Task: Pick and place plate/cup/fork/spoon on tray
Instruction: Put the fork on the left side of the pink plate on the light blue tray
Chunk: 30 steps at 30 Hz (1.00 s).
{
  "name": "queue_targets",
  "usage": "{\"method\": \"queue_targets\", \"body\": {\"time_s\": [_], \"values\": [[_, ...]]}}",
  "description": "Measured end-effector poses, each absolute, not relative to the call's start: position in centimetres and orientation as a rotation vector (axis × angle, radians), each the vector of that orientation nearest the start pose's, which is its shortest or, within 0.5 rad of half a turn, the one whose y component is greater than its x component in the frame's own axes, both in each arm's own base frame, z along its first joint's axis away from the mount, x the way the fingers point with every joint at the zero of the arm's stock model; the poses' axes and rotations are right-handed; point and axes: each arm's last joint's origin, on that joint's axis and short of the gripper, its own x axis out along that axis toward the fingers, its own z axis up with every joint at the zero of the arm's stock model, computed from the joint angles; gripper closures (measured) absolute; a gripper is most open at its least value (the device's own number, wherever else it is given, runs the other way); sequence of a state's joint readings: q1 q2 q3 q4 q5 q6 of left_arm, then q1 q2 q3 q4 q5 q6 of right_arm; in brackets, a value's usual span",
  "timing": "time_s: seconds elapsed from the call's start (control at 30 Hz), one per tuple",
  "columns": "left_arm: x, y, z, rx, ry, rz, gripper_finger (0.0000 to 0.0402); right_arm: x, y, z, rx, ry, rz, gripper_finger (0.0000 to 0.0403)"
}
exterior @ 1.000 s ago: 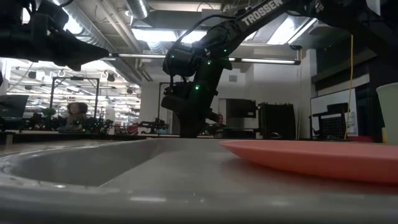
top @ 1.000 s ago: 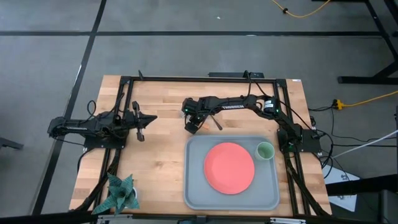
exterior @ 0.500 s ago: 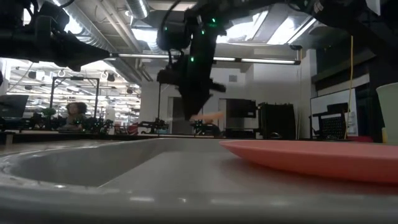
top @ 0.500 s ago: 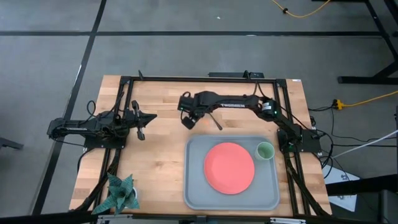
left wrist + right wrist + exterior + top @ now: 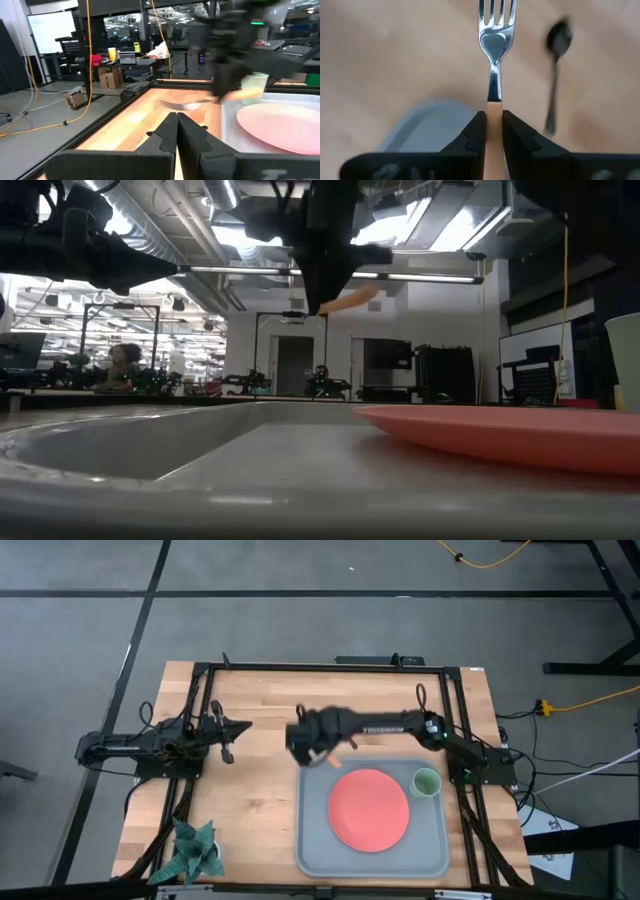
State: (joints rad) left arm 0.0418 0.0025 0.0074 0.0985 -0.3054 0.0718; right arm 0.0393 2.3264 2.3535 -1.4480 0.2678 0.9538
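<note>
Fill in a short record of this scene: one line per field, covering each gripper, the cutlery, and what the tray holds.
Right gripper: shut on the fork, lifted by the tray's far left corner
Left gripper: shut, holding nothing, waiting at table's left
Spoon: lying on the table
Tray: holds plate and cup

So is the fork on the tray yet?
No. The right gripper holds the fork in the air by its handle; the tray lies below.

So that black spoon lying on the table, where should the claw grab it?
Probably take the spoon by the middle of its thin handle, straight down from above: it lies flat on the table, so only the handle's sides can be pinched. The right claw now holds the fork.
</note>
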Motion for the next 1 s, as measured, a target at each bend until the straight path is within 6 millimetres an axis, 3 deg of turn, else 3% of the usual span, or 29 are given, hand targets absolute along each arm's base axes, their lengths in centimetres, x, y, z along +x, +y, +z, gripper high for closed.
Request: {"method": "queue_targets", "body": {"time_s": [0.23, 0.47, 0.7, 1.0], "values": [[9.4, 1.7, 17.5, 0.059, -0.090, 0.393, 0.0401, 45.2, 8.1, 26.5, 0.676, 1.081, -0.890, 0.0355], [9.4, 1.9, 17.5, 0.060, -0.089, 0.421, 0.0401, 43.9, 13.7, 26.6, 0.855, 0.941, -0.992, 0.0355], [9.4, 1.9, 17.5, 0.061, -0.089, 0.422, 0.0401, 43.0, 16.5, 26.4, 1.002, 0.865, -1.061, 0.0356], [9.4, 1.9, 17.5, 0.061, -0.088, 0.422, 0.0401, 44.8, 19.3, 21.5, 1.136, 0.858, -1.081, 0.0356]]}}
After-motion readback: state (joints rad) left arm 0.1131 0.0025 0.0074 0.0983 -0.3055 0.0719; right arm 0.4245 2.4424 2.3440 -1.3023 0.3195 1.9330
